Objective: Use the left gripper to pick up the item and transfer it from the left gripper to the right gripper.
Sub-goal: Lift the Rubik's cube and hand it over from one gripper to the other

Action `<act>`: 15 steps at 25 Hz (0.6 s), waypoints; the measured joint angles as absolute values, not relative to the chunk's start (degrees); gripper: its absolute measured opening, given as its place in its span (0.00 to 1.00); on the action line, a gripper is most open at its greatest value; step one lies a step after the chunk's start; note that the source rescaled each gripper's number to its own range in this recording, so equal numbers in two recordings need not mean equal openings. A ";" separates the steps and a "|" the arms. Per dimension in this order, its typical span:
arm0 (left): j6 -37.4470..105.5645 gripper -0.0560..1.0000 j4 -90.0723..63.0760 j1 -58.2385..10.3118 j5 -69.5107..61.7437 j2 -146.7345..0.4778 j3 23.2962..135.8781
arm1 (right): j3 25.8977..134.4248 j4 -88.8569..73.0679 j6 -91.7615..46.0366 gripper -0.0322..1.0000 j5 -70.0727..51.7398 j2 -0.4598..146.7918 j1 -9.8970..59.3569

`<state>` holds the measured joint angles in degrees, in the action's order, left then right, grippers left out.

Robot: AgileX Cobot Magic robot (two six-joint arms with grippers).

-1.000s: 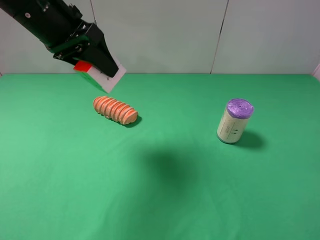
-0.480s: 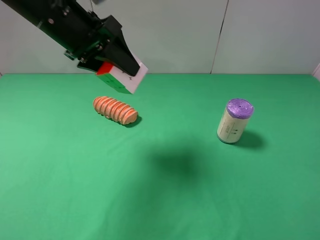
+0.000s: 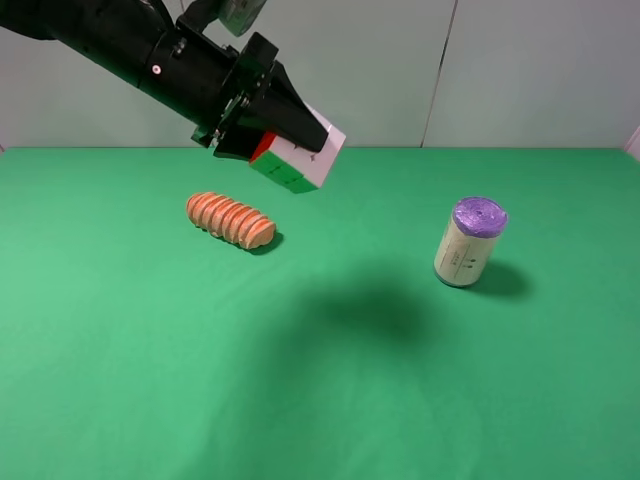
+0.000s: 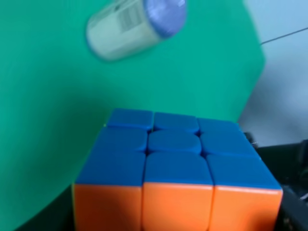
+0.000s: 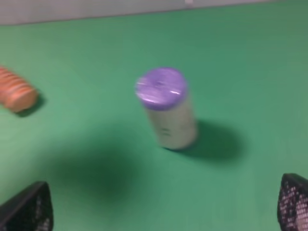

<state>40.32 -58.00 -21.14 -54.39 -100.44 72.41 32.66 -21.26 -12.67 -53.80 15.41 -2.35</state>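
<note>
The item, a small puzzle cube [image 3: 300, 158] with white, green and red faces showing, hangs high above the green table, clamped in my left gripper [image 3: 290, 140], which is shut on it. In the left wrist view the cube [image 4: 173, 168] fills the foreground with blue and orange faces. My right gripper [image 5: 166, 211] is out of the exterior view; in its wrist view its two black fingertips [image 5: 29, 209] stand far apart, open and empty, above the table.
A ridged orange bread loaf [image 3: 231, 220] lies on the green cloth [image 3: 320, 400] below the cube. A beige cylinder with a purple top [image 3: 469, 242] stands upright at the right, also seen as the cylinder [image 5: 167, 108] in the right wrist view.
My left arm has carried the cube to the right and a little lower, from above the loaf's left toward the middle. Its shadow on the cloth has shifted right too.
</note>
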 joint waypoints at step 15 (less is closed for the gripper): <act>49.81 0.06 -71.97 -21.14 -62.12 -104.78 72.41 | 32.74 -45.48 -44.97 1.00 -35.01 36.60 10.85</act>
<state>49.81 -71.97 -21.14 -62.12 -104.78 72.41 32.74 -45.48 -44.97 -35.01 36.60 10.85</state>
